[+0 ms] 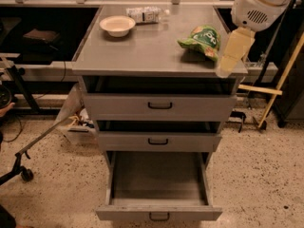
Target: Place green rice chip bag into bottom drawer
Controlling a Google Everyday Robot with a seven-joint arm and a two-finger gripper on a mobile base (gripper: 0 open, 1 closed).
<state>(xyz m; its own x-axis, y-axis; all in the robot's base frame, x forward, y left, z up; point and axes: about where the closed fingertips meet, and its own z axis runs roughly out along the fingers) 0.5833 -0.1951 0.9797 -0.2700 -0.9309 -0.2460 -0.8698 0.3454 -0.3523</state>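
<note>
Camera view, looking down at the front of the grey three-drawer cabinet.

- Green rice chip bag (202,38): lies crumpled on the cabinet top (142,51), right half, toward the front. Nothing grips it.
- Gripper (226,64): hangs from the white arm (259,4) at the upper right. It is pale and yellowish and points down and to the left over the front right corner of the top. It is just beside the bag, on the bag's right. It appears to be clear of the foil, though the overlap at this angle makes contact hard to rule out. Whether it is spread or pressed together cannot be told from here, and it carries nothing visible.
- Bottom drawer (159,179): pulled well out toward the camera, its plain grey inside exposed, dark handle low on its front panel.
- Top drawer (160,106) and middle drawer (158,140): each stands out only a little (a dark gap shows above each front).
- Bowl (117,25): white, upright, at the back left of the top.
- Water bottle (146,14): clear plastic, on its side at the back edge, just right of the bowl and well apart from the bag.
- Floor (256,175): speckled.
</note>
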